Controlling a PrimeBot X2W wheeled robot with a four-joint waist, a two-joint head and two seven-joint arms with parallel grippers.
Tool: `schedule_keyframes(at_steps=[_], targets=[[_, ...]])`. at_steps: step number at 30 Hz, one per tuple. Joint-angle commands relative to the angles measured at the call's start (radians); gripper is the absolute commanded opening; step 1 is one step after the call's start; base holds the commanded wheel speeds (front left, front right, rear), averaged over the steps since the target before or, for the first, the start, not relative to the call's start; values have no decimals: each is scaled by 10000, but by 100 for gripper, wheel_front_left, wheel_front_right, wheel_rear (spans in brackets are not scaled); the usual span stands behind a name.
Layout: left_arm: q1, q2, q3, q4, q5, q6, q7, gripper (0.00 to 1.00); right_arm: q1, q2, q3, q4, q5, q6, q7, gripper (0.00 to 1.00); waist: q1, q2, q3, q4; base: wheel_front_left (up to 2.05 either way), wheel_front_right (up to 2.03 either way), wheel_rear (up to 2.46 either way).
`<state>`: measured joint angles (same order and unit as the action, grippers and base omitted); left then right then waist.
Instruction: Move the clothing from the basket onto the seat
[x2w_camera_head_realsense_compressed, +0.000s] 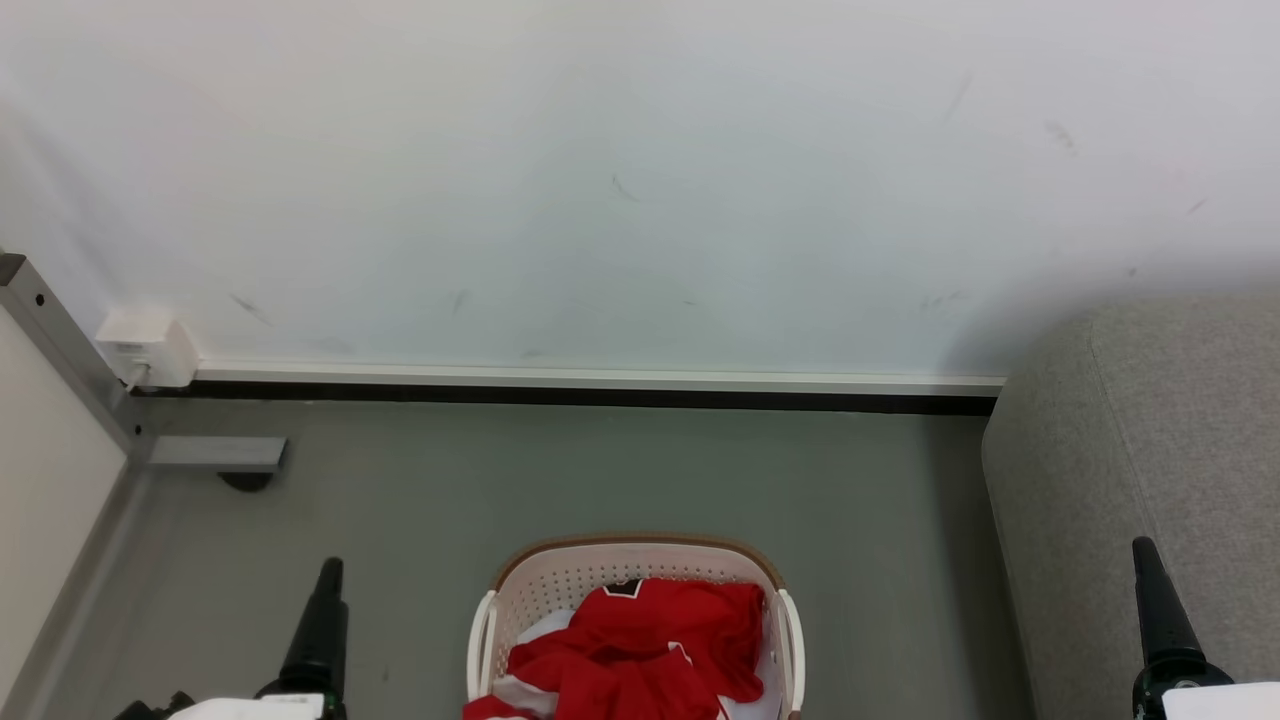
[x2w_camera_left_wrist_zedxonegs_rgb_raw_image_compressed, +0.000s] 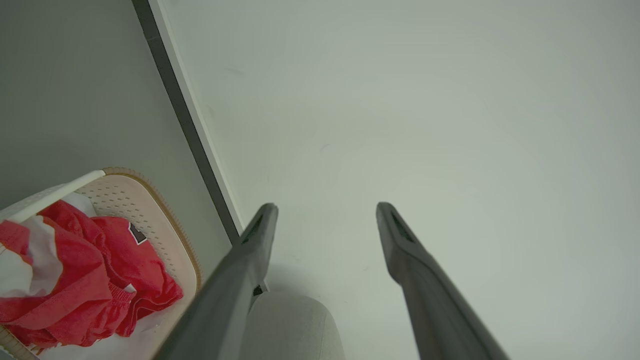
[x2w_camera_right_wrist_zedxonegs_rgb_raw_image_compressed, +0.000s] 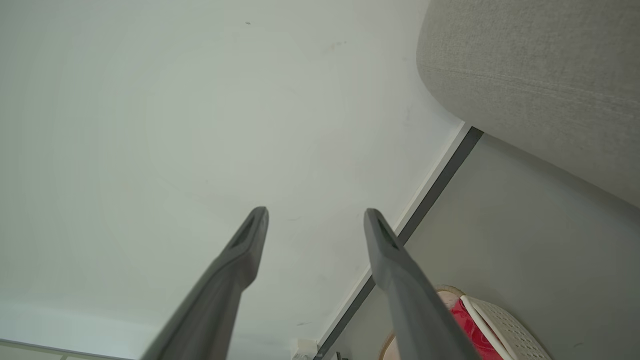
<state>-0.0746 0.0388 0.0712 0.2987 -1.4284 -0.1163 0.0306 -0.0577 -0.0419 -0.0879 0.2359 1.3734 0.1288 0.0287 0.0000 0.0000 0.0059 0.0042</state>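
The cream-white basket stands on the grey floor at the bottom centre of the head view. The red jersey lies crumpled inside it, black-and-white collar patch toward the wall, with pale white cloth under it. The grey sofa rises at the right, apart from the basket. My left gripper hangs left of the basket and my right gripper hovers over the sofa's edge. Both are open and hold nothing: left gripper, right gripper. The wrist views also catch the jersey, the basket and the sofa.
A white wall with a dark baseboard closes the space behind the basket. A white socket box sits at the wall's left end, beside a pale panel with a grey metal foot. Grey floor lies between basket and wall.
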Motion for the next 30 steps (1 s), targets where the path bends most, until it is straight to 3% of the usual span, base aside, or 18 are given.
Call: schedule_keyframes(at_steps=[1, 30], targets=[[-232, 71, -36, -160, 453, 61, -135, 100, -76, -128, 21, -279, -468, 18, -113, 100, 0, 0, 4, 4, 0, 0, 0], [-53, 104, -869, -401, 5713, 1086, -1210, 100, 170, -733, 749, -924, -6502, 23, -1190, 100, 0, 0, 40, 74, 0, 0, 0]])
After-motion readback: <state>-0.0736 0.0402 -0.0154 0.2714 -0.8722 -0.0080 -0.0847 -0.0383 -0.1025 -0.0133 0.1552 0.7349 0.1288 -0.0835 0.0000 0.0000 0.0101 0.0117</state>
